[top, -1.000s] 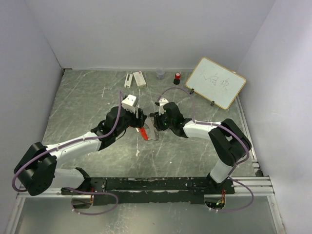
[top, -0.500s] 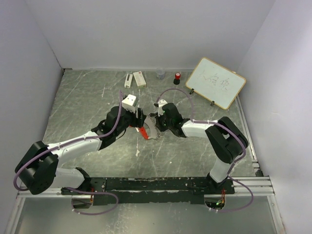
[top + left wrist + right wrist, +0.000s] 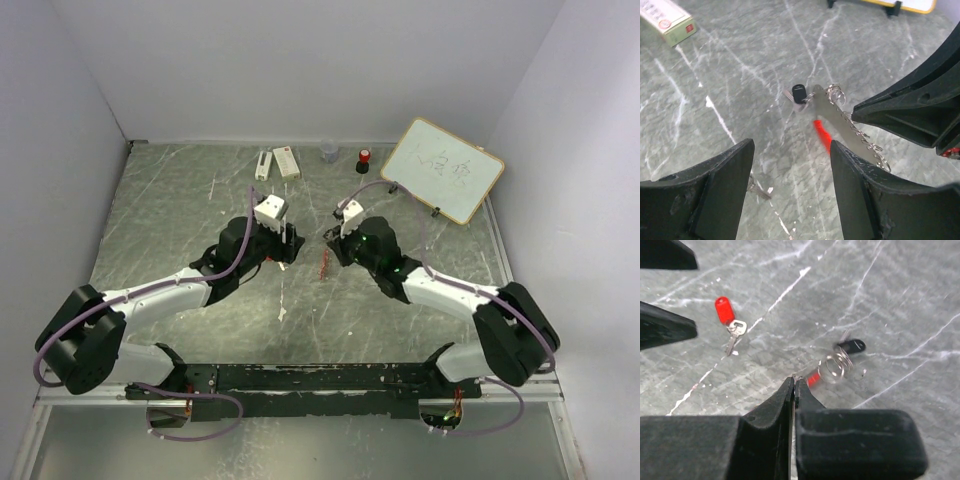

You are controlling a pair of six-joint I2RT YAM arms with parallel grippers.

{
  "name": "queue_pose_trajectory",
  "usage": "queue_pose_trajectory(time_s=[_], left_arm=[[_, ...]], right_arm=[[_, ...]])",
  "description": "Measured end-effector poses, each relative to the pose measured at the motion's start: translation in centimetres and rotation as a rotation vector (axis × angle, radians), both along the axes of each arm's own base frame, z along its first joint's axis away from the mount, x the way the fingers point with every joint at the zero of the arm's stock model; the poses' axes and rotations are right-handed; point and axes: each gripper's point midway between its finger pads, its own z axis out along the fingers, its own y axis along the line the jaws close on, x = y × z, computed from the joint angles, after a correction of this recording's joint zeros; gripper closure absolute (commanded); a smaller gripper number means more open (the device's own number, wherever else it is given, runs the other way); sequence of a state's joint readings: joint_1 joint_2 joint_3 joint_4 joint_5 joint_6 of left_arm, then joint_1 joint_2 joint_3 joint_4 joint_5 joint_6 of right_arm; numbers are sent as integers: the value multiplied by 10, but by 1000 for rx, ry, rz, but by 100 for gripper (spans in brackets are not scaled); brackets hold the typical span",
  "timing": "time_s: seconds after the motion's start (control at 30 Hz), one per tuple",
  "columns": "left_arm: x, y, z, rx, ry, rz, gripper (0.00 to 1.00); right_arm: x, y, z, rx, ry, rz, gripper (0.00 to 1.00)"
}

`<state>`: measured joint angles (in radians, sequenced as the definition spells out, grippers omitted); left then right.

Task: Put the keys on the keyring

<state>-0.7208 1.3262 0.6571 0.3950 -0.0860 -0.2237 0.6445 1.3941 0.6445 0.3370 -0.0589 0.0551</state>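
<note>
My right gripper (image 3: 794,380) is shut on the curved grey piece of the keyring (image 3: 842,122) and holds it above the table. The silver ring (image 3: 835,365) and red fob (image 3: 822,135) hang from it. The black-tagged key (image 3: 799,93) sits at the ring end; I cannot tell whether it is threaded on. The red-tagged key (image 3: 729,320) lies loose on the table, close to my left gripper's fingers (image 3: 665,325). My left gripper (image 3: 790,144) is open and empty, a little short of the keyring. In the top view the two grippers (image 3: 283,245) (image 3: 333,252) face each other, the keyring (image 3: 323,265) between them.
A small whiteboard on a stand (image 3: 442,170) stands at the back right. A red-capped black cylinder (image 3: 363,160), a grey cup (image 3: 328,152) and two white boxes (image 3: 277,162) line the back edge. One box also shows in the left wrist view (image 3: 667,19).
The grippers were together at the keyring; now they are apart. My left gripper has barely moved and is still open. My right arm has swung right, now holding the keyring.
</note>
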Motion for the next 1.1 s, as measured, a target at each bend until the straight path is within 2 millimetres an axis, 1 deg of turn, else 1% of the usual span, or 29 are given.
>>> queue_pose_trajectory(time_s=[0.17,0.37,0.5,0.67,0.73,0.77,0.83,0.87,0.97,1.1], left_arm=[[-14,-19,7,-30,-42,-154,21],[-33,-41,16,-59,-88,-339,19],[-40,-46,20,-73,-125,-398,20],[-47,-47,16,-72,-149,-437,21],[-50,-46,16,-72,-161,-445,24],[-51,-45,16,-76,-169,-448,29],[-53,-44,19,-83,-192,-454,46],[-55,-43,21,-90,-211,-458,50],[-63,-38,27,-111,-279,-473,52],[-71,-35,36,-143,-341,-488,52]], right_arm=[[-10,-2,30,30,-119,61,100],[-30,1,55,69,-220,172,100],[-41,8,71,89,-272,256,100],[-55,13,87,117,-324,337,100],[-60,14,91,125,-336,363,100],[-62,15,92,128,-339,374,100],[-66,17,94,133,-346,397,100],[-67,17,95,135,-348,406,100],[-72,18,94,134,-346,431,100],[-77,19,96,138,-347,451,100]])
